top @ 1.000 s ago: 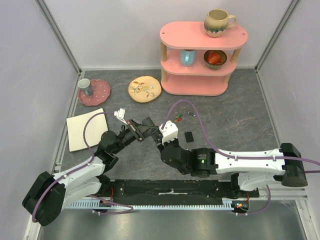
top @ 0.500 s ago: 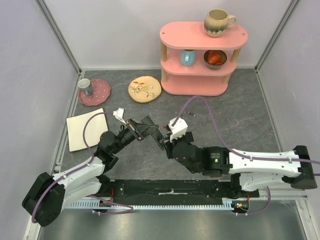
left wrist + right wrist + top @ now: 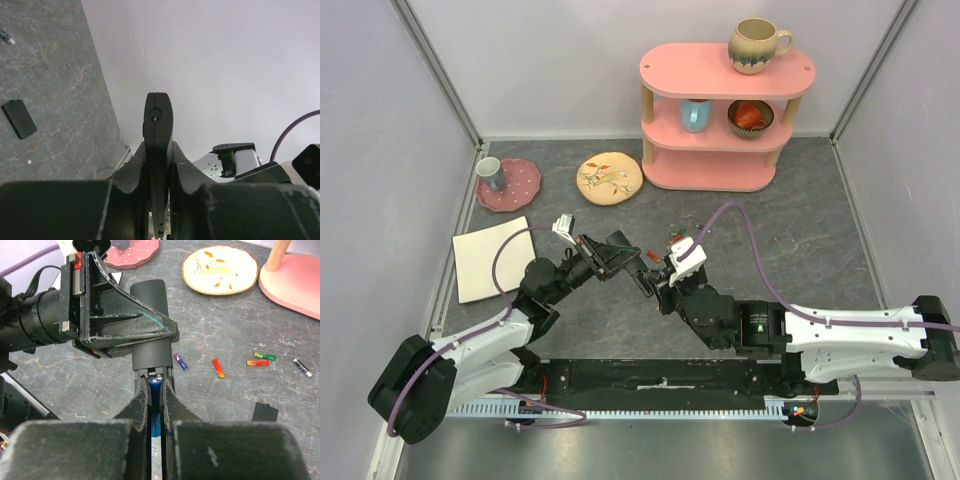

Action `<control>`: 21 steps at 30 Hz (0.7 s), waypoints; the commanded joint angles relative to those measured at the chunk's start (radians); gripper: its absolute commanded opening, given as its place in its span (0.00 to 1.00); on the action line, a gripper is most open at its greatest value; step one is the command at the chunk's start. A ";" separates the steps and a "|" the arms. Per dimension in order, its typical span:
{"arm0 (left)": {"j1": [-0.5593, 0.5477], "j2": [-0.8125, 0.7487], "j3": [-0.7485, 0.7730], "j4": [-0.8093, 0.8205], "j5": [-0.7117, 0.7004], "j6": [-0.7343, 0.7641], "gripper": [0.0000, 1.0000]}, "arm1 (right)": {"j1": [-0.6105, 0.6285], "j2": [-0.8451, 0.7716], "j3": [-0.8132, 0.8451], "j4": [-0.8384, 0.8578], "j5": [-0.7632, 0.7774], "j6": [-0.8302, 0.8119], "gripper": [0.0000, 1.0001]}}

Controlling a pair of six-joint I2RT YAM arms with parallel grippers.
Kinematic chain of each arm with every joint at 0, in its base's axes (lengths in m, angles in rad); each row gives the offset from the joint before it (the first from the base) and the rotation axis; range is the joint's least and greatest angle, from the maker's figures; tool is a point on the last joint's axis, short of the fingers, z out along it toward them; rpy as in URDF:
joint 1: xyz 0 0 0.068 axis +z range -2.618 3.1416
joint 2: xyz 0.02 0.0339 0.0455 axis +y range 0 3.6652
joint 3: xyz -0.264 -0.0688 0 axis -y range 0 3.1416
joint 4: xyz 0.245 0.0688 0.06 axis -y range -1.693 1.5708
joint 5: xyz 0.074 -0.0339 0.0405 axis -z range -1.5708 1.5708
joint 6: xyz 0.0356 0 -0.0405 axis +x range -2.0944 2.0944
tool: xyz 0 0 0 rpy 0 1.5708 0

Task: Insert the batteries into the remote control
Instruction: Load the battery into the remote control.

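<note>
Two arms meet over the middle of the grey counter (image 3: 800, 230); I read my screens from the left. Far left lies a cream square mat (image 3: 490, 262); behind it a pink dotted plate (image 3: 525, 186) carries a small grey cup (image 3: 490, 172); a round patterned plate (image 3: 609, 178) sits further right, near the back.

The left gripper (image 3: 616, 256) is clamped on the remote control (image 3: 148, 297) and holds it raised off the counter; on the left wrist view I see the remote edge-on, pinched between both fingers (image 3: 185, 170).

The right gripper (image 3: 155, 383) faces it end to end; its jaws are closed on a blue cell (image 3: 155, 392), which sits right at the remote's near end, where the open battery bay shows metal contacts; whether the cell is seated in the bay I cannot tell.

Right of the remote, four small coloured batteries (image 3: 218, 367) lie loose on the counter: one purple, one red-orange, then an orange and a green one close together; a dark cell (image 3: 302, 367) with a pale tip lies beyond them. Nearer the right arm rests a small black rectangular piece (image 3: 265, 412), flat and apart from the batteries.

At the back right stands a pink shelf (image 3: 690, 68); a speckled mug (image 3: 757, 45) is on top, with a blue cup (image 3: 696, 115) and a dark patterned bowl holding a red thing (image 3: 750, 117) on the tier below.
</note>
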 commanded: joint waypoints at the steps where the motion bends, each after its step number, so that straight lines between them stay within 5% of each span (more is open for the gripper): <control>1: 0.002 0.007 0.033 0.053 0.016 -0.097 0.02 | 0.005 -0.016 -0.014 0.143 0.073 -0.019 0.00; 21: 0.001 0.026 0.059 -0.032 0.062 -0.127 0.02 | 0.006 0.071 -0.034 0.188 0.064 -0.006 0.00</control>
